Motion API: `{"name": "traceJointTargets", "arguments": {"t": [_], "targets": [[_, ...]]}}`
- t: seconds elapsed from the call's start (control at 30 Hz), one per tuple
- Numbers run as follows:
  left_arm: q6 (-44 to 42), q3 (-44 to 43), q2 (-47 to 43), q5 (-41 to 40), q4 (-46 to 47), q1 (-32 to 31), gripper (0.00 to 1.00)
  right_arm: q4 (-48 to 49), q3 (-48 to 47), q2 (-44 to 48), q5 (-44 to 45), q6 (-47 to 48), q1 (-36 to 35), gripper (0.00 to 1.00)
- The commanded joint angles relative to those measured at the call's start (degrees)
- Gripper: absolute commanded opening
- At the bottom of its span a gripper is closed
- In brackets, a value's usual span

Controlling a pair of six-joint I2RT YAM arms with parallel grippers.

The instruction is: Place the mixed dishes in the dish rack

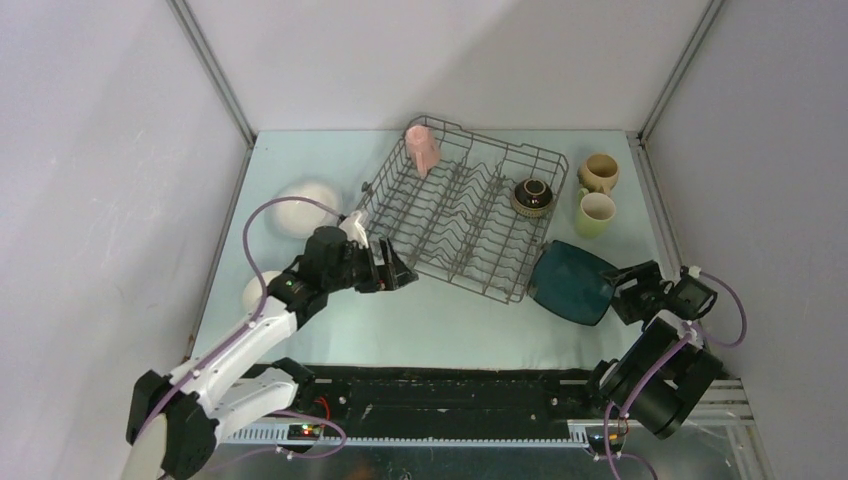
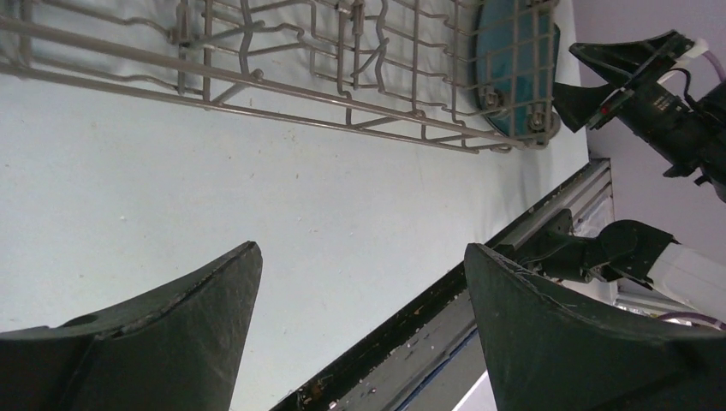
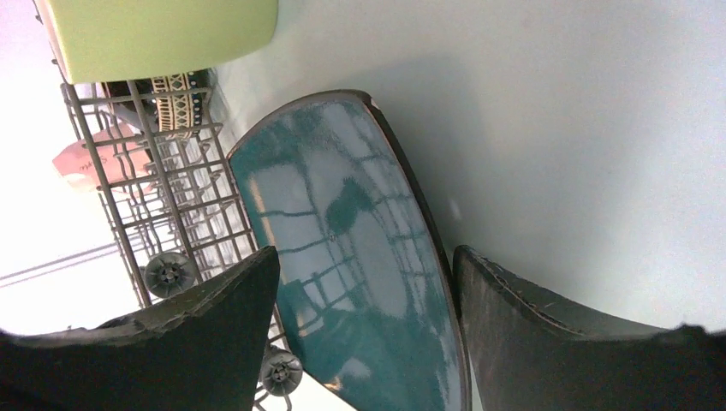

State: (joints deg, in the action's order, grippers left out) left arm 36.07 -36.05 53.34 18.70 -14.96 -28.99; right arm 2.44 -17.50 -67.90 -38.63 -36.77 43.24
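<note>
The grey wire dish rack [image 1: 465, 215] stands mid-table. It holds a pink mug [image 1: 422, 148] at its far corner and a dark brown bowl [image 1: 532, 196] on its right side. A dark teal square plate [image 1: 570, 282] leans on the rack's near right corner. My right gripper [image 1: 628, 290] is open, and in the right wrist view [image 3: 366, 250] its fingers straddle the plate's [image 3: 342, 214] rim. My left gripper [image 1: 400, 272] is open and empty over bare table by the rack's near left corner, as the left wrist view [image 2: 360, 248] shows.
A tan mug [image 1: 598, 172] and a light-green mug [image 1: 596, 213] stand right of the rack. A pale overturned bowl [image 1: 305, 208] and another white dish [image 1: 262, 290], partly hidden by my left arm, lie at the left. Walls enclose the table.
</note>
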Motion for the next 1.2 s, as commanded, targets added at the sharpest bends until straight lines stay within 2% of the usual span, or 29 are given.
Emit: {"name": "traceJointTargets", "arguments": {"t": [0.0,0.17,0.23,0.27,0.3,0.33,0.37,0.53,0.7,0.83,0.97,1.17], "targets": [[2.44,0.6,2.81,0.19,7.28,-1.49,0.94,-0.32,0.37,-0.17,-3.69,2.92,-1.05,0.71],[1.49,-0.63,4.12,-1.48,7.41,-2.42,0.94,-0.91,0.78,0.26,-1.98,3.8,-1.54,0.54],[1.38,-0.49,4.65,-1.24,7.72,-2.86,0.94,-0.92,0.72,0.39,-1.09,3.66,-1.8,0.41],[1.37,-0.41,4.79,-1.15,7.78,-3.02,0.94,-0.91,0.67,0.29,-0.85,3.69,-1.82,0.26],[1.37,-0.2,4.98,-1.14,7.91,-3.36,0.94,-1.35,0.41,0.41,-0.71,3.83,-1.86,0.18],[1.41,-0.05,5.0,-1.17,8.01,-3.48,0.93,-1.72,0.34,0.54,-0.3,3.87,-1.86,0.03],[1.49,0.24,4.93,-1.19,8.13,-3.69,0.93,-2.06,0.09,1.16,-0.04,3.85,-1.81,0.01],[1.47,0.79,4.02,-2.39,7.74,-3.96,0.94,-8.1,-0.85,7.32,3.7,3.46,-1.51,0.0],[1.37,0.41,4.16,-2.65,7.49,-4.18,0.94,-19.17,-4.73,18.71,11.59,2.14,-1.68,0.0],[1.37,-0.03,4.35,-2.7,7.49,-4.66,0.94,-26.93,-8.98,24.9,13.37,1.45,-2.01,0.0],[0.86,-1.09,4.2,-3.31,6.85,-5.82,0.93,-33.69,-14.03,28.41,17.33,0.13,-4.93,0.0],[0.48,-1.83,3.79,-4.02,6.78,-7.09,0.93,-38.61,-23.34,33.29,21.06,-2.49,-9.6,0.0]]}}
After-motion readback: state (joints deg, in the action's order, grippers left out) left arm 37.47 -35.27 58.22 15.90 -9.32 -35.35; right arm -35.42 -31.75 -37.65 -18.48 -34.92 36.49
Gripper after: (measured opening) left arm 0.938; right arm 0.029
